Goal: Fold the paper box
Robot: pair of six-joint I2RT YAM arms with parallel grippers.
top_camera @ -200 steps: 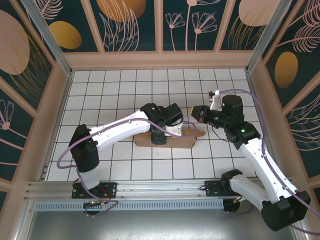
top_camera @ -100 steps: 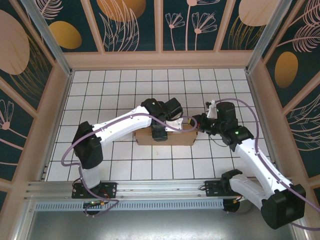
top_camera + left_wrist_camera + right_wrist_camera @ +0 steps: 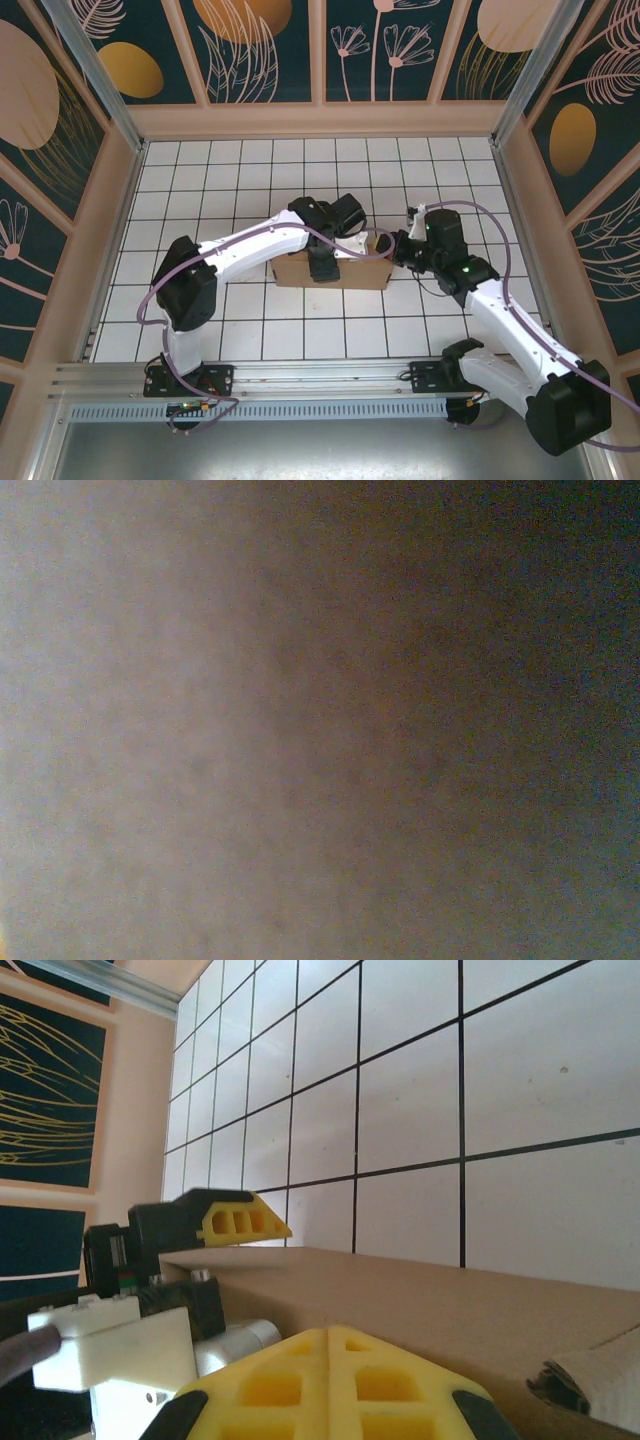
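Nearest, in the right wrist view: right gripper (image 3: 330, 1348), yellow fingertips pressed flat together, nothing between them. Noses up against the right end of the paper box (image 3: 450, 1295), apparently serving as a blunt pusher or stop rather than a clamp. Closed, presumably, to slide along cardboard without snagging a flap. Just beyond the tips, the box's brown wall, standing upright, with a ragged bit of corrugated edge at lower right. Past that wall, one yellow finger (image 3: 240, 1222) of the left gripper (image 3: 321, 263), poking out beyond the box's top edge. Hangs low over the box from above, close enough to leave the left wrist view a plain brown blur. Moving and opening at the box's edge. Jaws there apart. Seen from above, box lying mid-way out on the table (image 3: 200, 180), long side across, flanked by both wrists. Farther out, more white tiling, then the patterned back wall (image 3: 270, 60).
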